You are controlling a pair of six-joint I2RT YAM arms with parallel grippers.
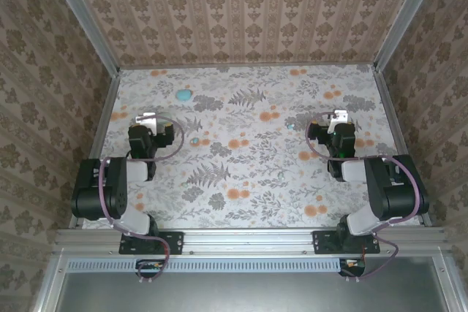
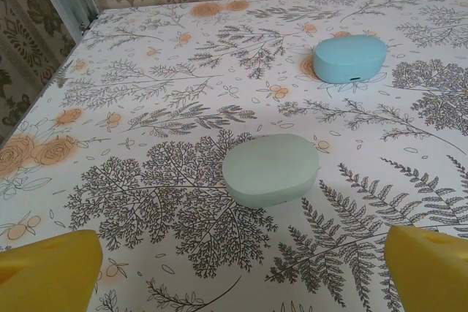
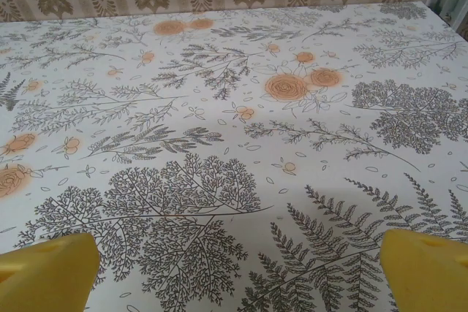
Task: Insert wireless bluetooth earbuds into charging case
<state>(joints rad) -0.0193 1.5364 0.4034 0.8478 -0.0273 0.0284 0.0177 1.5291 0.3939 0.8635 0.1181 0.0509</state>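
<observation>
item: earbuds (image 1: 194,140), pair, with charging case or cases (image 1: 183,95). handling, judged: each bud very light, hard-shelled, smooth and rounded, so likely to roll or squirt out of a pinch; best taken low across its widest part, with a gentle close and fingers almost on the desk (image 1: 256,180). each oval of the casing looks light, rigid and glossy, likely to skate when nudged; best held across its short axis, on its flanks. appearance: the buds are tiny teal-blue specks in the top view, too small for detail. the casing shows as two smooth pebble-shaped ovals lying apart, a teal-blue one (image 2: 349,58) and a paler mint-green one; whether they are two whole cases or a lid and a base, and if so which is which, cannot be told. location: the first bud lies on the desk near the left gripper (image 1: 150,117), to its right and slightly nearer the bases. the second earbud (image 1: 291,127) lies near the right gripper (image 1: 336,117), on its left. the teal-blue oval sits toward the far left of the desk, beyond the left gripper. in the left wrist view the mint-green oval lies just ahead of the yellow fingers, the teal-blue one farther off and to the right. grippers: both have fingers spread apart and hold nothing. surroundings: the desk carries a grey fern print with orange flowers, enclosed by patterned walls (image 1: 241,5).
</observation>
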